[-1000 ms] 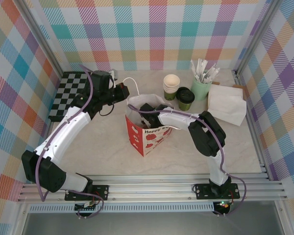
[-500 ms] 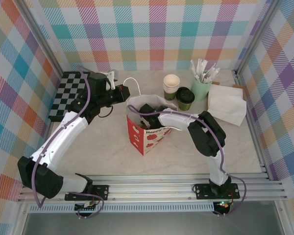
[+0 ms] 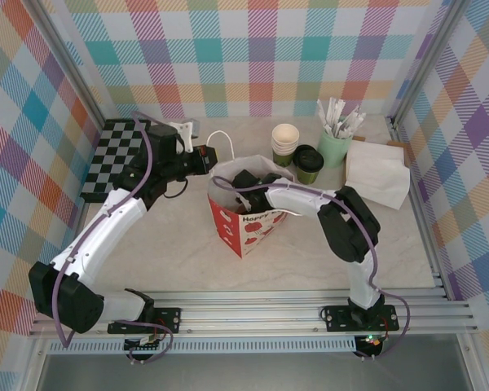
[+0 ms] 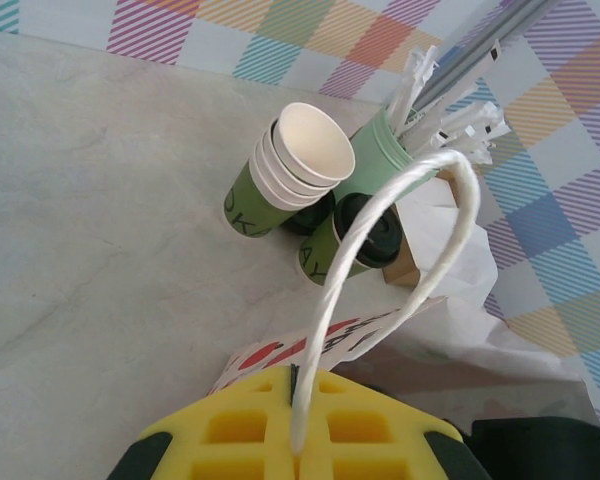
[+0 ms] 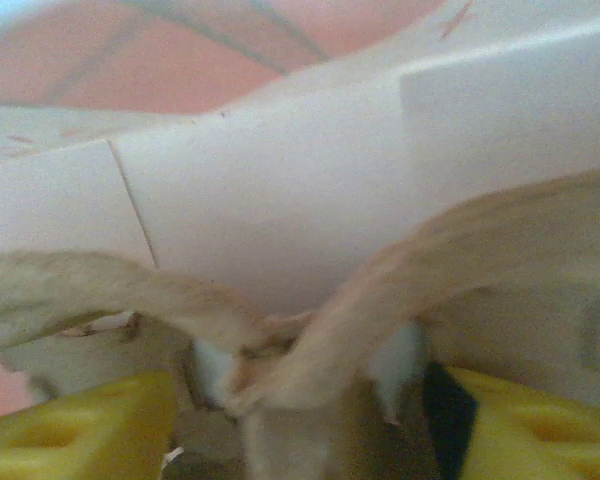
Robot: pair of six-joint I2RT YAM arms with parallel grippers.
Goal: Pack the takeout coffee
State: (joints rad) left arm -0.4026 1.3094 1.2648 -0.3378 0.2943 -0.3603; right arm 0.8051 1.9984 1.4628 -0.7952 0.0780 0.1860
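Yellow pads of the left gripper (image 4: pixel 295 452) clench the white cord handle (image 4: pixel 332 280) of the paper bag (image 3: pixel 246 221). Bare tabletop (image 3: pixel 171 236) spreads lower left. Upper right, the takeout coffee (image 3: pixel 308 163) stands between cup stack (image 3: pixel 284 140) and tumbler (image 3: pixel 334 148). Inside the bag, the right gripper (image 3: pixel 238 184) is released, its surroundings blurred.

The top external camera looks down from above and behind the arm bases (image 3: pixel 354 314) over the pale stone-patterned table (image 3: pixel 179 244), the red-and-white paper gift bag (image 3: pixel 248 230) at its centre. The left wrist camera sits close above the left gripper (image 4: pixel 298 452), facing the back right corner, and shares with that view the bag's white cord handle (image 4: pixel 467 190), the stack of green paper cups (image 4: pixel 300 150) and the black-lidded green paper cup (image 4: pixel 383 243). The right wrist camera, behind the right gripper (image 5: pixel 310 425), is blurringly near the bag's white inside.
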